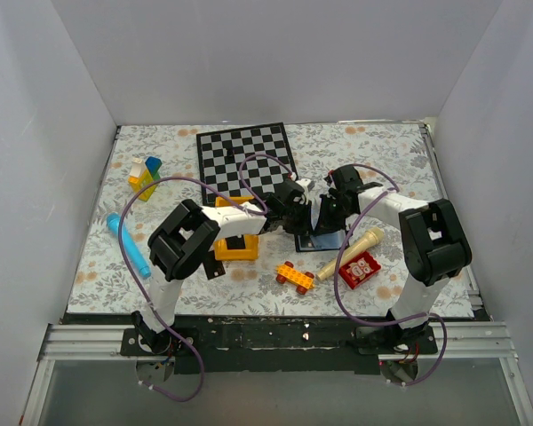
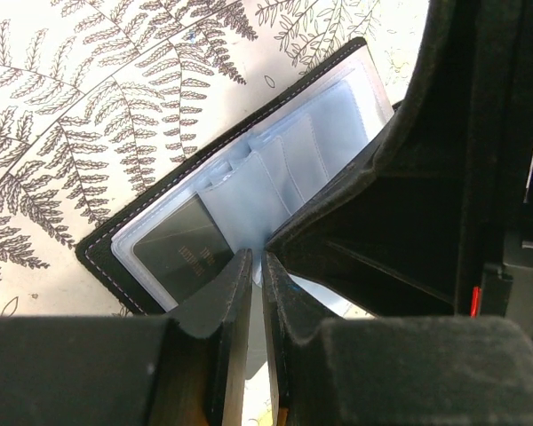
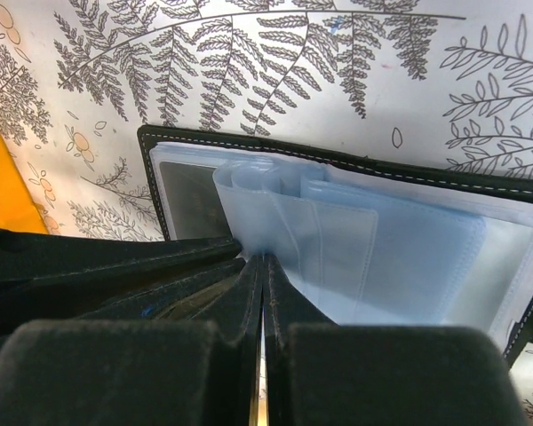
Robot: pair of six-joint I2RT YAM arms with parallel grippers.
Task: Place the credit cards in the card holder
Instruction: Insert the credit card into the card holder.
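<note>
The card holder (image 2: 293,151) is laid open on the fern-patterned surface (image 2: 71,106), with a dark credit card (image 2: 182,253) seen tucked in one clear pocket. The right claw (image 3: 263,266) is clenched at the base of the pockets. The left claw (image 2: 258,266) is nearly clenched, with a thin slit left, and whether anything is grasped cannot be told.

Left gripper (image 2: 256,264), jaws nearly together, touches the open card holder (image 2: 302,151).

Overview; wrist close-ups sharing card holder (image 2: 284,169)
</note>
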